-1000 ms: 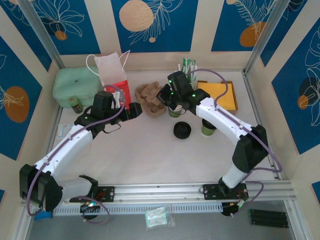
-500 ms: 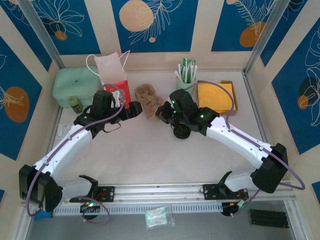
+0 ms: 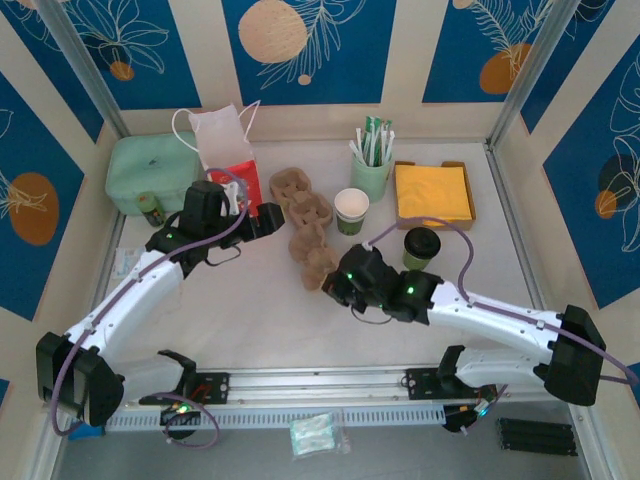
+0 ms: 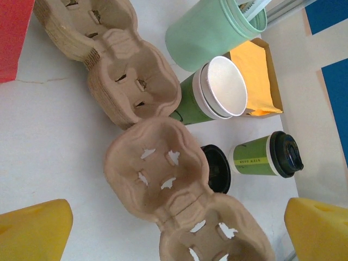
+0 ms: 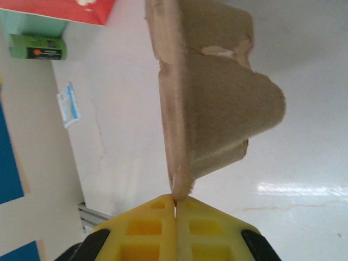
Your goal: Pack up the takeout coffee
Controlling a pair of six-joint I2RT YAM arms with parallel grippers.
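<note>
We see the takeout coffee (image 3: 421, 246) standing upright on the table (image 3: 250, 320), right of centre, with its black lid on. It is just nearer to us than the tray of yellow napkins (image 3: 432, 192). An open paper cup (image 3: 351, 210) stands to its left, farther back. A loose black lid lies between the coffee and a pulp cup carrier (image 3: 314, 255). The right gripper (image 3: 333, 285) is pinched tight on that carrier's rim. The left gripper (image 3: 272, 219) hangs spread wide and holds nothing, beside a second carrier (image 3: 304, 203) and a red-and-white paper bag (image 3: 225, 150).

Left claw (image 4: 175, 228) agape; right claw (image 5: 175, 205) tightly closed.
</note>
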